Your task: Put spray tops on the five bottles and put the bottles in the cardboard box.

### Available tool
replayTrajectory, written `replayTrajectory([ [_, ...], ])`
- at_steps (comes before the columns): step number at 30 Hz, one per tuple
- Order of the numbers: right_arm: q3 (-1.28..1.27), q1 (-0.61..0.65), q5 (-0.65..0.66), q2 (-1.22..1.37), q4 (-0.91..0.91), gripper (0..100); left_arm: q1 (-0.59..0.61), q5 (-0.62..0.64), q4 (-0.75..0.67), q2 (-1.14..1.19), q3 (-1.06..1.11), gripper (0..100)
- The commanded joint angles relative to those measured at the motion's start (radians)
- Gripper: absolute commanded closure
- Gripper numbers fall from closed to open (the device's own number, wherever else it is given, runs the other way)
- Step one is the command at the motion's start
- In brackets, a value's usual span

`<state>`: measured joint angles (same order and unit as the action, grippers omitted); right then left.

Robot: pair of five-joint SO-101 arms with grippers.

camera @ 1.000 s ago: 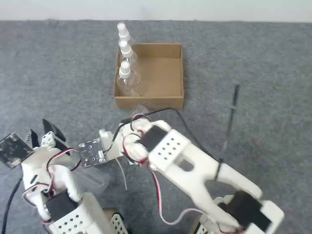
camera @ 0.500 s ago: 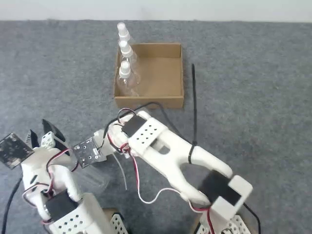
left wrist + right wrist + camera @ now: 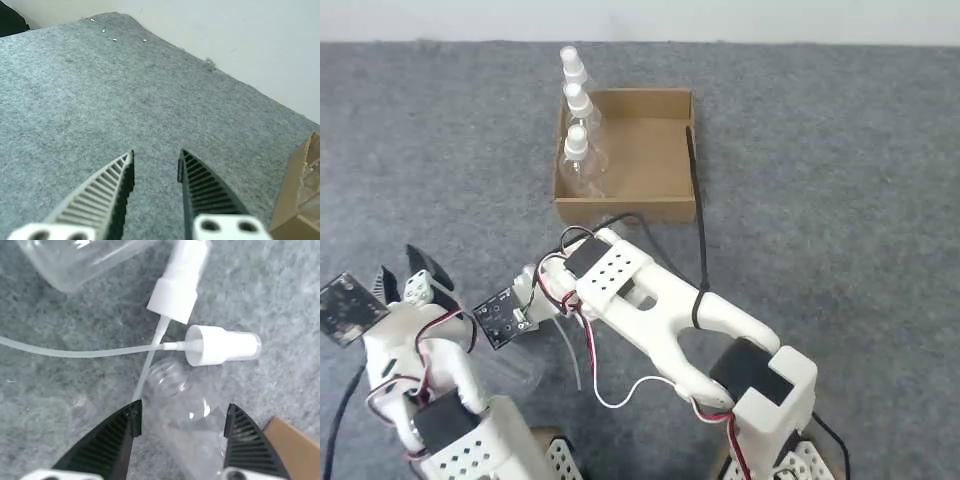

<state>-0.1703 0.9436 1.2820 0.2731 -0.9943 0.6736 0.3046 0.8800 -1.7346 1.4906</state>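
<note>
the right gripper (image 3: 183, 412) has its jaws spread wide astride a clear bottle (image 3: 175, 390) lying on the carpet (image 3: 280, 300), two loose spray tops (image 3: 220, 346) just beyond it and a second bottle (image 3: 85, 260) past those. the left gripper (image 3: 156, 157) is parted too, over bare carpet at the lower left of the high view. the box (image 3: 625, 210) sits upper centre there, three capped bottles (image 3: 582, 165) along its left wall.

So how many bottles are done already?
Three capped bottles stand in the cardboard box. The right gripper is open around a topless bottle, with two loose spray tops lying beside it. That one and a second bottle still need tops and boxing.
</note>
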Motion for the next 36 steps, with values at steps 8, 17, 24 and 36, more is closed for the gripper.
replayTrajectory([
  [8,0.046,-0.061,0.009,0.041,-0.007,77.2,-0.006,0.006,-0.035,-0.021,-0.062,86],
  [17,0.044,-0.077,0.005,0.039,-0.015,87.7,-0.008,0.006,-0.035,-0.021,-0.062,86],
  [24,0.044,-0.077,0.003,0.038,-0.025,90.9,-0.008,0.006,-0.035,-0.021,-0.062,86],
  [36,0.04,-0.079,-0.199,-0.073,-0.054,91.0,-0.008,0.006,-0.037,-0.021,-0.061,86],
])
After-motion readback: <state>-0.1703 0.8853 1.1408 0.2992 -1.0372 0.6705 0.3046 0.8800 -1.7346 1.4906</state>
